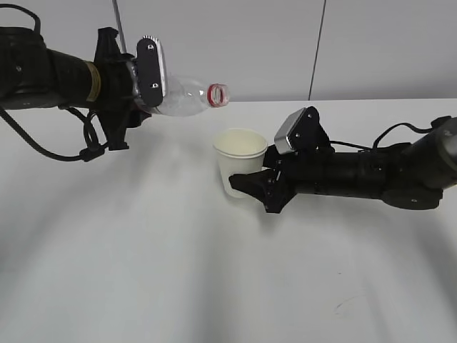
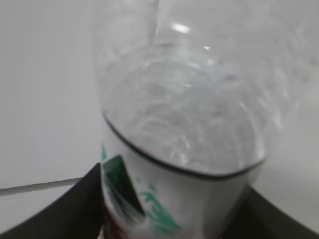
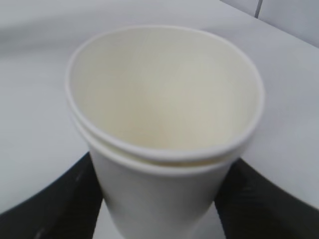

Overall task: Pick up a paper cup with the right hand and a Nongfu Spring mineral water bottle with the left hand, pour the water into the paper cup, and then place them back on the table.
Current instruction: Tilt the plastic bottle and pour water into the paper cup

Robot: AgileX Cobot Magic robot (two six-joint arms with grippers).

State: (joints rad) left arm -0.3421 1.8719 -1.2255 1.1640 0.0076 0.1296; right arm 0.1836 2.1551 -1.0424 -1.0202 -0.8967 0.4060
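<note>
White table (image 1: 143,271), grey wall behind: bottle tipped toward cup.

Left hand (image 1: 146,78) clamps the sideways bottle (image 1: 187,96), its label mostly hidden; right hand (image 1: 250,182) clamps the upright cup (image 1: 239,153). Water (image 2: 189,119) blurred; no stream discernible.

- The left hand (image 1: 136,78) — black arm, a yellowish band, looping black cable, a grey screwed plate.
- The right hand (image 1: 260,186) — black, with a grey wrist plate.

A pale grey wall (image 1: 243,43) stands behind, split by a thin dark vertical seam (image 1: 317,50), with a slim grey rod (image 1: 118,25) at upper left.
</note>
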